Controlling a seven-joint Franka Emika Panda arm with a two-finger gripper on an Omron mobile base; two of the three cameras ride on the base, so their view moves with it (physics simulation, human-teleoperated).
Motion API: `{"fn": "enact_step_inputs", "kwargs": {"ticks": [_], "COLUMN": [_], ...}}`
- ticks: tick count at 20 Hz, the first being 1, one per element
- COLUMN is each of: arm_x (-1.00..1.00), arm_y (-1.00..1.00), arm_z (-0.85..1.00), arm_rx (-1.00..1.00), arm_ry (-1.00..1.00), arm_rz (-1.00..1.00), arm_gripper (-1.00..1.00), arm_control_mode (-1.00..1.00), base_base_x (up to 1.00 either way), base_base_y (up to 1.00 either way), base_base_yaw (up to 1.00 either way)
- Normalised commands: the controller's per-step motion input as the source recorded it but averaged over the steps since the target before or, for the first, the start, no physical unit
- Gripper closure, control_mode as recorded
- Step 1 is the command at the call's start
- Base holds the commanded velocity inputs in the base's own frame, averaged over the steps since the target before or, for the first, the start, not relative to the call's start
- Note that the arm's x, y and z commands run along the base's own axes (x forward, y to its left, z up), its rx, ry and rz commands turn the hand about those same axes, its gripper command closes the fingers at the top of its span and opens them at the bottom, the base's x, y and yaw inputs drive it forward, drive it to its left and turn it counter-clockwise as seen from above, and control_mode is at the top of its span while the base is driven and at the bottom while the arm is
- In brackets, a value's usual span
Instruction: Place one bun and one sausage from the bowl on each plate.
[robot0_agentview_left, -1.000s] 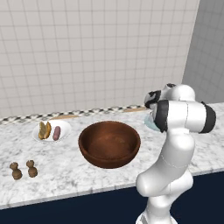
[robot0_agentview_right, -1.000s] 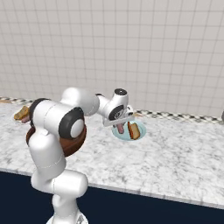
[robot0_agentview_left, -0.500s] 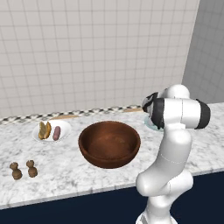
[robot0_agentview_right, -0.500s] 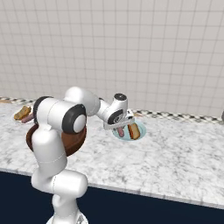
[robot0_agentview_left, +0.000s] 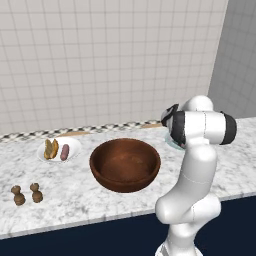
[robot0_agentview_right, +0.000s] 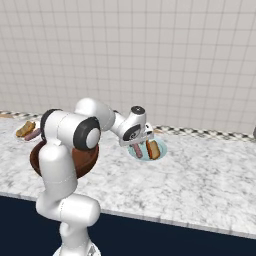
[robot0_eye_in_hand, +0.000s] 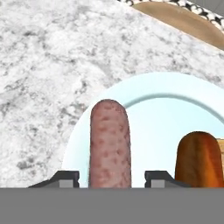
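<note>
My gripper (robot0_eye_in_hand: 112, 177) hangs low over the pale blue-teal plate (robot0_eye_in_hand: 162, 94), and in the hand view my two fingertips (robot0_eye_in_hand: 65, 177) stand wide apart on either side of a sausage (robot0_eye_in_hand: 110, 144) that lies on the plate between them; there is clear space on both sides of it, so I judge that I am not gripping it, though whether it rests fully flat on the plate I cannot tell. Just beside it on the same plate lies a bun (robot0_eye_in_hand: 199, 159), brown and glossy, close to the sausage but not touching it as far as I can see. From the right base view, my gripper (robot0_agentview_right: 141, 145) sits over the far left edge of that plate (robot0_agentview_right: 159, 154), with the sausage (robot0_agentview_right: 137, 149) and bun (robot0_agentview_right: 153, 149) side by side on it. Farther out, the bowl (robot0_agentview_left: 125, 164) of dark wood stands in the middle of the marble counter (robot0_agentview_left: 65, 192), and from the left base view its inside looks empty. Beyond it, the white plate (robot0_agentview_left: 74, 146) already carries a bun (robot0_agentview_left: 50, 149) and a sausage (robot0_agentview_left: 64, 152). So I judge the task almost complete: both plates hold their pair, and all that seems left is to lift my hand away. Two small brown shakers (robot0_agentview_left: 26, 194) stand near the counter's front edge, well apart from everything. I can read no brand, label or writing anywhere.
</note>
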Motion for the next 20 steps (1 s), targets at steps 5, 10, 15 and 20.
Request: {"fn": "enact_step_inputs", "kwargs": {"ticks": [5,10,15,20], "arm_x": [0.00,-0.02,-0.12,-0.34], "arm_y": [0.00,0.01,0.06,0.62], "arm_z": [0.00,0.25,0.87,1.00], "arm_rx": [0.00,-0.04,-0.11,-0.04], "arm_ry": [-0.03,-0.01,0.02,0.00], "arm_rz": [0.00,0.00,0.00,0.00], "arm_gripper": [-1.00,-1.00,-1.00,-1.00], "arm_control_mode": [-1.00,-1.00,-1.00,-1.00], "base_base_x": [0.00,0.00,0.00,0.00], "base_base_y": [0.00,0.00,0.00,0.00], "base_base_yaw": [0.00,0.00,0.00,0.00]}}
